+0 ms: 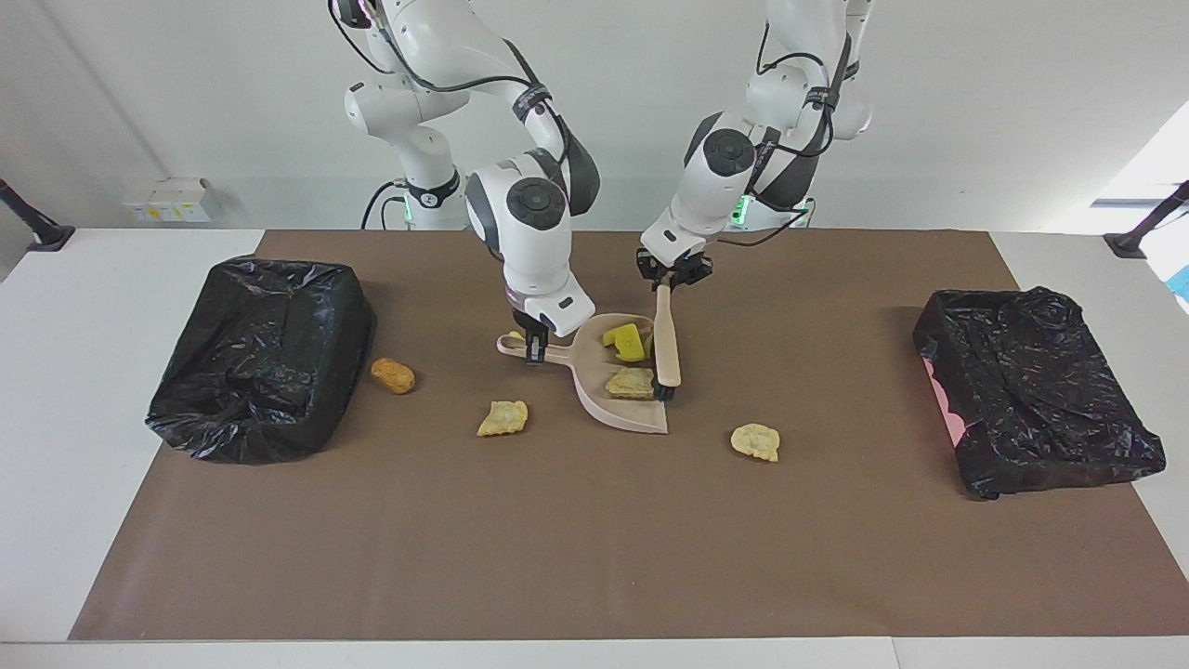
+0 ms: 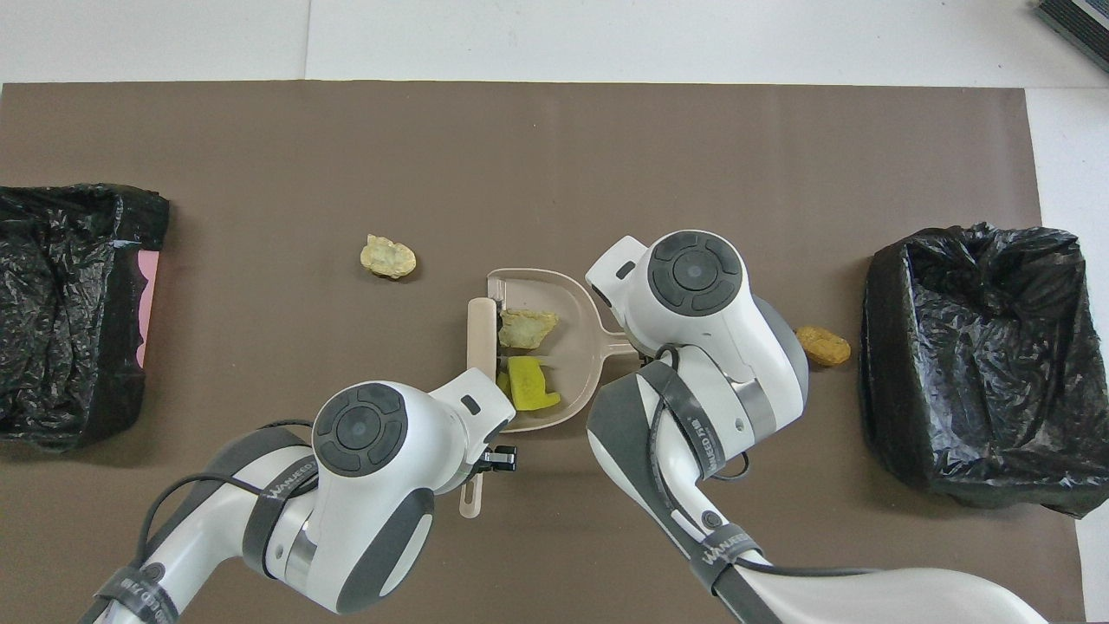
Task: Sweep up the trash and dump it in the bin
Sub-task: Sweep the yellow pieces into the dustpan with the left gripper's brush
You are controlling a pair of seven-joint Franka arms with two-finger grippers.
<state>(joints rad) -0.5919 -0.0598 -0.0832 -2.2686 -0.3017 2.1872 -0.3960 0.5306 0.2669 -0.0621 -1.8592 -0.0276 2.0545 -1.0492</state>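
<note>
The beige dustpan (image 1: 618,416) (image 2: 576,338) rests on the brown mat, and my right gripper (image 1: 534,351) is shut on its handle. My left gripper (image 1: 671,279) (image 2: 494,457) is shut on the beige brush (image 1: 666,348) (image 2: 478,334), whose black bristles sit at the pan's mouth. Inside the pan lie a yellow sponge block (image 1: 627,342) (image 2: 528,386) and a beige lump (image 1: 632,382) (image 2: 527,328). Other trash lies loose on the mat: a beige lump (image 1: 503,418), another beige lump (image 1: 755,440) (image 2: 388,256) and an orange-brown lump (image 1: 393,375) (image 2: 823,345).
One bin lined with a black bag (image 1: 265,358) (image 2: 975,355) stands at the right arm's end of the mat. A second one (image 1: 1031,390) (image 2: 69,312) stands at the left arm's end. The orange-brown lump lies close beside the first bin.
</note>
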